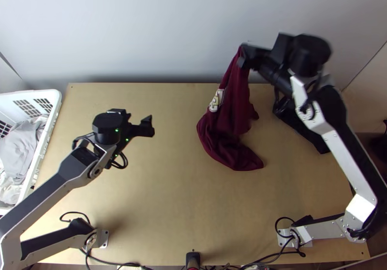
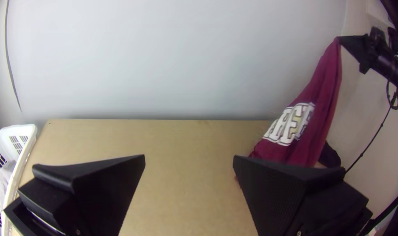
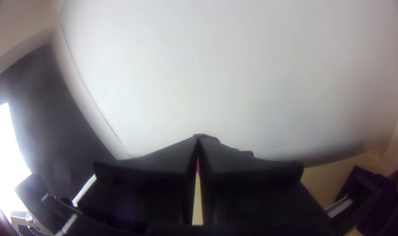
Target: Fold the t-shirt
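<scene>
Jaws of the right gripper [image 1: 245,57] pinch a bit of the dark red t-shirt [image 1: 234,110] (it droops below them onto the table [image 1: 169,197]); the left gripper [image 1: 149,126] has its jaws wide apart.

Passage: you have room over the tabletop [image 1: 164,187] between the left gripper [image 1: 151,126] and the t-shirt [image 1: 227,134]. Obstacles: t-shirt, hanging from the right gripper [image 1: 244,58] down to the tabletop; basket [image 1: 55,106] at your left.
</scene>
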`<act>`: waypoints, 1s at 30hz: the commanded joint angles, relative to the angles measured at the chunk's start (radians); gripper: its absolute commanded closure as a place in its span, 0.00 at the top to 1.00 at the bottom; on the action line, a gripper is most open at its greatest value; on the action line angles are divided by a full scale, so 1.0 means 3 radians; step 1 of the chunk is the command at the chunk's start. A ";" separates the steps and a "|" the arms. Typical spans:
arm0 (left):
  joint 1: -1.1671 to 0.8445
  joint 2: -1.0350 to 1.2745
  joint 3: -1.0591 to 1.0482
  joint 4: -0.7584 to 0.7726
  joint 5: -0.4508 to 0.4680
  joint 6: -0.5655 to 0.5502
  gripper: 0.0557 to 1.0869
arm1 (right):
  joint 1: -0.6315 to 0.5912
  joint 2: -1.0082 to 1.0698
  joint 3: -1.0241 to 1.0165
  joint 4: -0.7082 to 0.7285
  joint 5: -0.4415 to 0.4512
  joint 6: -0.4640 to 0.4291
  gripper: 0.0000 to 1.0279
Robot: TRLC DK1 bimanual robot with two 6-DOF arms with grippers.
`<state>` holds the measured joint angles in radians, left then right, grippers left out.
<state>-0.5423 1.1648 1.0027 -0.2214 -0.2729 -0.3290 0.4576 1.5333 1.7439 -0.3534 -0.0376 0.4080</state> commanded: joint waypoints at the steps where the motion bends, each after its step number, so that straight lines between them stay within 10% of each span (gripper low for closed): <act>1: -0.0141 0.0090 0.0017 0.0053 0.0000 0.0028 0.95 | -0.0099 0.0012 -0.1134 0.0672 0.0013 0.0005 0.03; 22: -0.0182 0.0131 -0.0187 0.0119 -0.0005 0.0033 0.95 | -0.1311 0.1009 -0.1860 0.1628 -0.0171 -0.0102 0.03; 24: -0.0182 0.0141 -0.0182 0.0119 -0.0005 0.0028 0.95 | -0.1290 0.1091 -0.1850 0.1633 -0.0171 -0.0097 0.21; 27: -0.0171 0.0141 -0.0182 0.0109 -0.0005 0.0028 0.95 | -0.1244 0.1101 -0.1891 0.1572 -0.0192 0.0000 0.96; 30: -0.0146 0.0116 -0.0182 0.0084 -0.0005 0.0028 0.95 | -0.1147 0.0897 -0.2055 0.1449 -0.0309 0.0005 0.97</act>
<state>-0.5911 1.1999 0.9478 -0.1917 -0.2741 -0.3183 0.0952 1.8198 1.1847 0.1005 -0.0952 0.3912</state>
